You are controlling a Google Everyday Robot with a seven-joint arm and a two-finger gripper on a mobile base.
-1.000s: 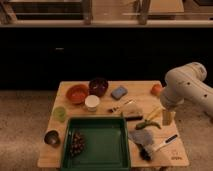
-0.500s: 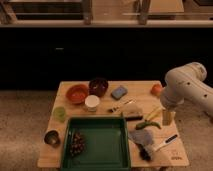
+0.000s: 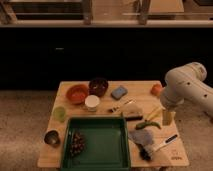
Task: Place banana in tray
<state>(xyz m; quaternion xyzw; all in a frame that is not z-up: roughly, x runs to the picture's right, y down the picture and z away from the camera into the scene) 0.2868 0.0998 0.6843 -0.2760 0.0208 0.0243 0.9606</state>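
Broad pale wooden table (image 3: 67,90) carrying everything. On its front half, large dark green rectangular plastic tray (image 3: 102,145) with raised rim, bare except for a dark clump (image 3: 76,144) near the left wall. At the right edge, bulky white robot arm (image 3: 187,90), bent over the table's right side. Behind the tray: round orange bowl (image 3: 77,93), dark bowl (image 3: 98,86), white cup (image 3: 91,102), blue sponge (image 3: 119,92). Farther right, round orange fruit (image 3: 156,89) just beside the arm.

Slim, slightly curved yellow banana (image 3: 153,114) lying flat and slanted on the wood, right of the tray's back corner and outside its rim. Curved green pod (image 3: 148,125) just beside it on the near side. Pale gripper (image 3: 167,117) hanging from the arm, low over the table, just right of the banana's far end. Contact with the fruit not discernible. Impossible to tell whether spread or pressed together.

Set against half a second and a full second back: no visible shift in arm, gripper, banana or anything else. By judgement, then, task barely begun: banana not yet picked up, tray not yet approached. Probably called for next: a small move left to centre over the banana, closing across its slim width. Main risk: nudging the green pod or catching it instead.
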